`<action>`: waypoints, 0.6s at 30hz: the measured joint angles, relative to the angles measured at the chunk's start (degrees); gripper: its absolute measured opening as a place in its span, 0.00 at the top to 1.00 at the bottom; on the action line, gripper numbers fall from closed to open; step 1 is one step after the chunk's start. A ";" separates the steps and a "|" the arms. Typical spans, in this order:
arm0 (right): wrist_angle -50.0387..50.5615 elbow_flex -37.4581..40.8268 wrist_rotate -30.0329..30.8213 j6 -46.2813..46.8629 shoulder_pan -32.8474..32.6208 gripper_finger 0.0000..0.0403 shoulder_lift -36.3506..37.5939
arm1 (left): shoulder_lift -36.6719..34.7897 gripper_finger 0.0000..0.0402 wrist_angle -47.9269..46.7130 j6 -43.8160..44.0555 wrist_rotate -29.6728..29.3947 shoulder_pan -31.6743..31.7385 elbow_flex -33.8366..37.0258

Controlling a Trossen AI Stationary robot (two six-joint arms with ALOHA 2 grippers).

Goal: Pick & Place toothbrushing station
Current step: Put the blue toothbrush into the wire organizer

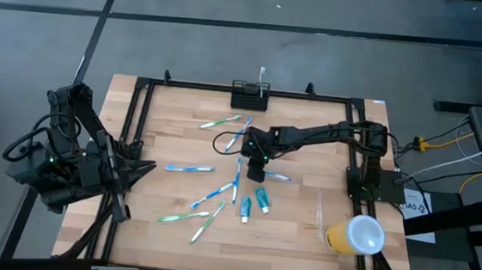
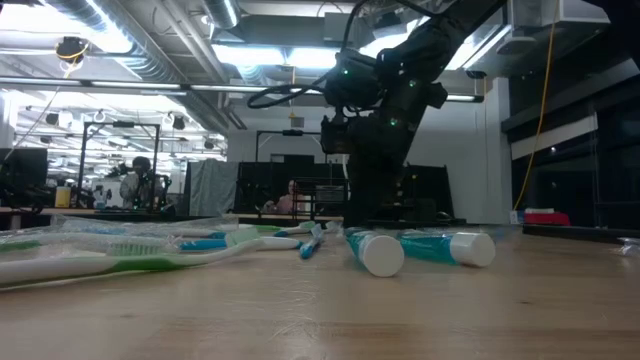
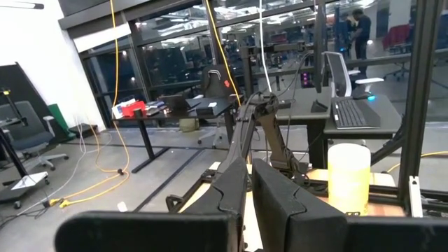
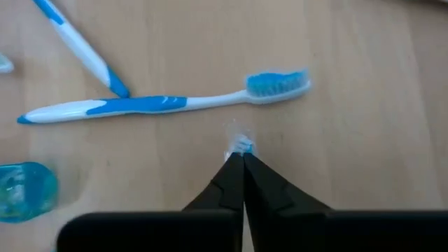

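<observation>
The toothbrushing station (image 1: 250, 90), a low black mesh holder, stands at the table's far edge with one white toothbrush upright in it. Several blue and green toothbrushes lie flat on the wooden table. My right gripper (image 1: 256, 169) (image 4: 243, 155) is down at the table's middle, shut on the end of one toothbrush (image 1: 277, 177). Just beyond its fingertips lies a blue-and-white toothbrush (image 4: 161, 103), flat on the wood. My left gripper (image 3: 249, 187) waits shut, high off the table's left side (image 1: 139, 168). My right gripper pinches a small white-and-blue toothbrush end (image 4: 242, 145) between its two fingertips. The fingers come slanting down from the table's right side. The fingers themselves hide the rest of that toothbrush in the wrist view. It lies low at the table surface.
Two toothpaste tubes (image 1: 262, 200) (image 1: 245, 209) lie near the right gripper, toward the near edge. A yellow cup with a white lid (image 1: 356, 235) lies at the near right. A black frame rail (image 1: 244, 90) runs round the table.
</observation>
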State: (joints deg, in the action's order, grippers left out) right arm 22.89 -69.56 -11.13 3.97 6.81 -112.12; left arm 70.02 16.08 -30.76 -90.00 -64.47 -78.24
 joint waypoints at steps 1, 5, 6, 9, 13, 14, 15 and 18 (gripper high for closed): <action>-0.08 0.00 0.14 -0.14 0.02 0.99 0.00 | 0.00 0.95 -0.02 0.00 0.00 0.00 0.00; -2.54 -0.67 0.38 0.04 0.28 0.99 1.06 | 0.00 0.95 -0.01 0.00 0.00 0.00 -0.02; -3.45 -1.37 1.15 0.05 0.29 0.99 1.71 | 0.00 0.95 -0.02 0.00 -0.01 0.01 -0.02; -7.19 -4.62 4.23 -0.23 0.44 0.99 4.28 | 0.00 0.95 -0.02 0.00 0.00 0.11 -0.02; -15.48 -9.10 7.85 -1.77 2.19 1.00 6.91 | 0.00 0.95 -0.01 0.15 0.00 0.36 -0.02; -19.00 -9.67 9.04 -2.35 2.93 1.00 7.46 | 0.00 0.95 -0.02 0.40 -0.01 0.66 -0.02; -23.04 -9.97 10.00 -3.07 3.90 1.00 7.80 | 0.00 0.95 -0.02 0.82 0.00 0.98 -0.02; -31.44 -10.08 10.23 -3.08 8.03 1.00 7.69 | 0.00 0.95 -0.02 1.73 -0.02 1.68 -0.02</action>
State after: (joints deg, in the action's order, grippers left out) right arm -8.56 -79.64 -0.89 0.89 14.83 -104.43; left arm 70.02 16.05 -29.04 -90.02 -62.78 -78.26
